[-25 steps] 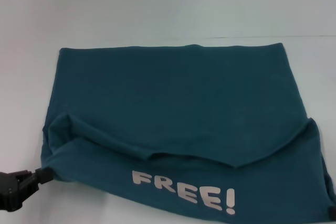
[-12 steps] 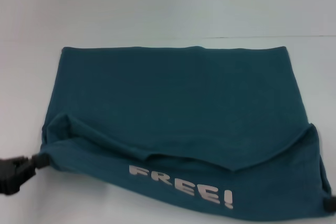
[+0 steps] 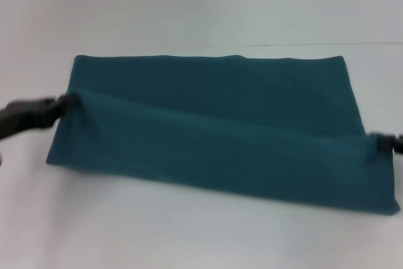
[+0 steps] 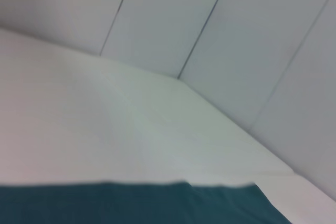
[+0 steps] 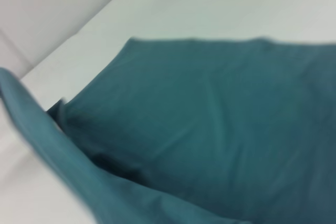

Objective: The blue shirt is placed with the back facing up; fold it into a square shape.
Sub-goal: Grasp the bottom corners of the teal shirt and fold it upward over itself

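Observation:
The blue shirt (image 3: 214, 124) lies on the white table, plain side up, no lettering showing. Its near part is lifted and drawn toward the far edge as a long fold across the middle. My left gripper (image 3: 63, 104) is shut on the shirt's left corner of that fold. My right gripper (image 3: 383, 143) is shut on the right corner. The left wrist view shows a strip of the shirt (image 4: 131, 203) along one edge. The right wrist view shows the shirt (image 5: 210, 119) with a lifted fold running beside it.
The white table (image 3: 189, 237) surrounds the shirt on all sides. A white panelled wall (image 4: 236, 30) rises behind the table's far edge.
Both grippers have lifted the near edge and carried it away from me over the shirt. The white lettering has turned under and is hidden.

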